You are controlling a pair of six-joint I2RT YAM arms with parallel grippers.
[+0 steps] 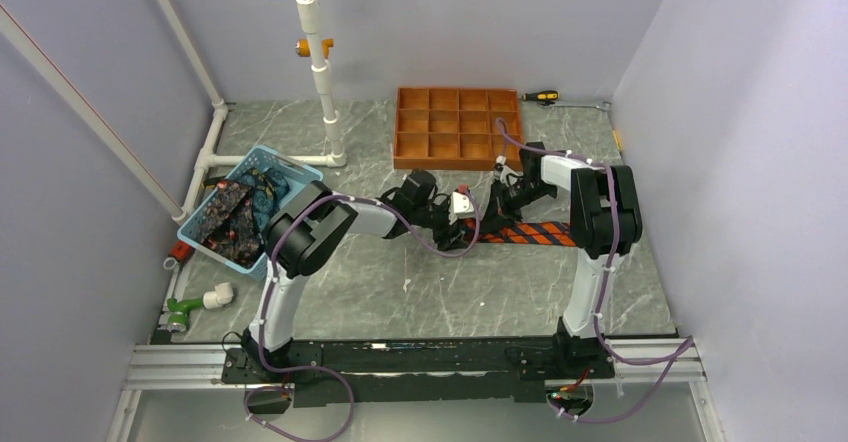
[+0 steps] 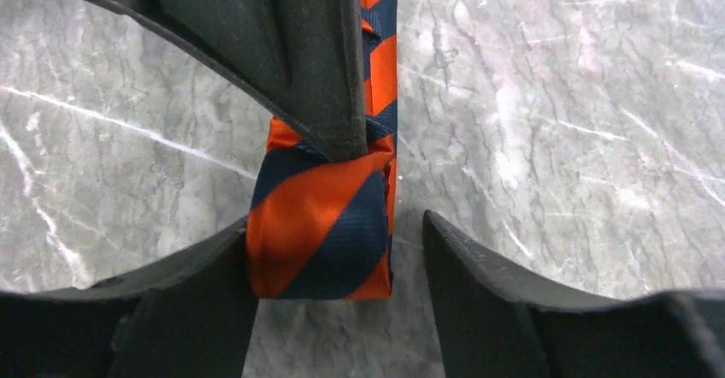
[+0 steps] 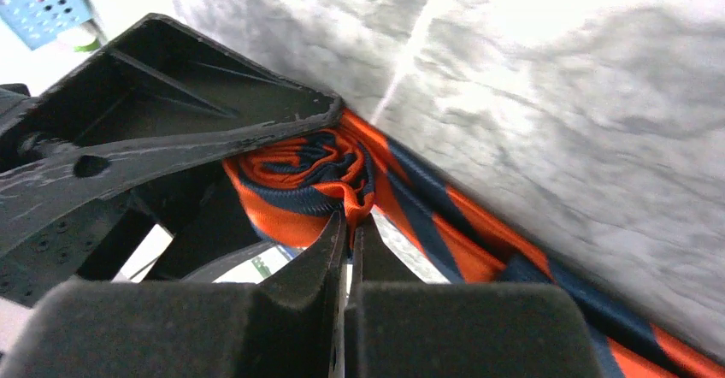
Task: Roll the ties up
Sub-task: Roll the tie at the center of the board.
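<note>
Striped tie (image 2: 321, 233): end rolled, tail flat. Right gripper (image 3: 346, 228) closed, pinching roll core; left gripper (image 2: 333, 220) open, straddling roll. Advice: tension core, align edges, roll squarely.

No legible text, labels, or numbers

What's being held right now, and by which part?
The tie's rolled end, by the right gripper. The left hand stands open around the rolled end of the orange-navy striped fabric tie; the right hand is shut, tips pinching that roll.
</note>
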